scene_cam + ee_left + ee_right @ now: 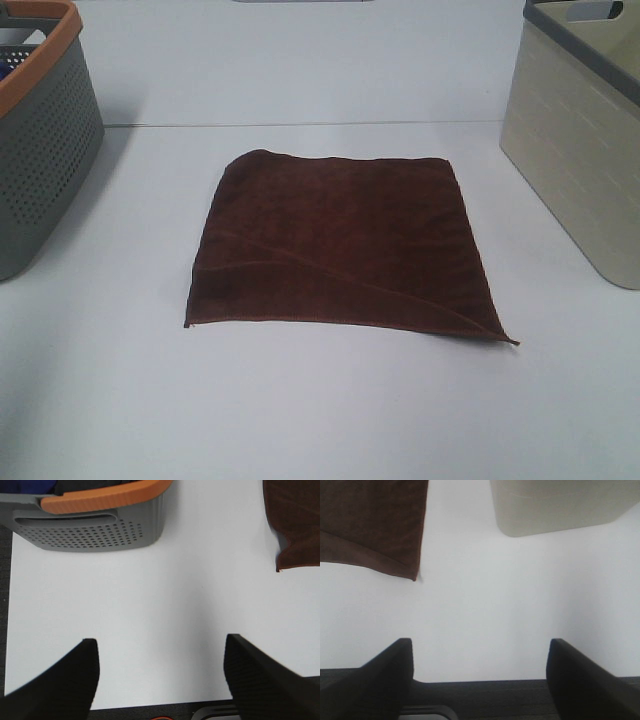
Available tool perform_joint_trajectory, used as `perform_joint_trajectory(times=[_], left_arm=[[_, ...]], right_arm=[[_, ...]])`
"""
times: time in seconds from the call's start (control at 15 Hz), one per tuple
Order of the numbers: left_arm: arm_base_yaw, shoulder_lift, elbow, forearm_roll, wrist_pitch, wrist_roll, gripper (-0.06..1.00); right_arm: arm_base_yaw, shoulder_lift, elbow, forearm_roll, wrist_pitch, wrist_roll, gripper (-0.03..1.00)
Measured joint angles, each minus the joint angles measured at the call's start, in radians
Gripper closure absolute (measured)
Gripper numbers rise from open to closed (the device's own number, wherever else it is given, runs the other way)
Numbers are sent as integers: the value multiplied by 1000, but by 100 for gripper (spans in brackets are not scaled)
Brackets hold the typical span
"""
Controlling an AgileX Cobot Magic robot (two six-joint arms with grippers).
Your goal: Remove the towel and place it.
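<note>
The dark reddish-brown towel (pixel 340 240) lies flat on the white table, in the middle, with a diagonal fold across its near part. One of its corners shows in the left wrist view (pixel 295 525) and another in the right wrist view (pixel 372 525). My left gripper (pixel 160 675) is open and empty over the table's near edge, away from the towel. My right gripper (pixel 480 675) is open and empty over the near edge too. Neither gripper shows in the exterior high view.
A grey perforated basket with an orange rim (pixel 40 120) stands at the far left and also shows in the left wrist view (pixel 100 525). A beige basket with a dark rim (pixel 580 140) stands at the far right and also shows in the right wrist view (pixel 560 505).
</note>
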Motion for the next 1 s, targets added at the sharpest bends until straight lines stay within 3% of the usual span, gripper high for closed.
perform_joint_trajectory(times=[0.07, 0.13, 0.2, 0.27, 0.4, 0.8, 1.0], left_arm=[[-22, -18, 10, 9, 0, 2, 27], [-96, -70, 32, 48, -3, 3, 27], [-215, -184, 60, 143, 0, -33, 27], [-240, -240, 71, 179, -3, -84, 27], [-249, -349, 101, 225, -21, -137, 27], [-249, -638, 291, 228, -6, -147, 27], [-249, -815, 381, 228, -23, -150, 27]], right_arm=[[0, -29, 13, -20, 0, 0, 32], [0, -81, 28, -50, 0, 0, 32], [0, -195, 36, -67, 1, 0, 32], [0, -246, 37, -61, 1, 0, 32], [0, -354, 39, -34, 1, -36, 32], [0, -596, 41, -10, 1, -123, 32], [0, -667, 152, 16, 1, -123, 32]])
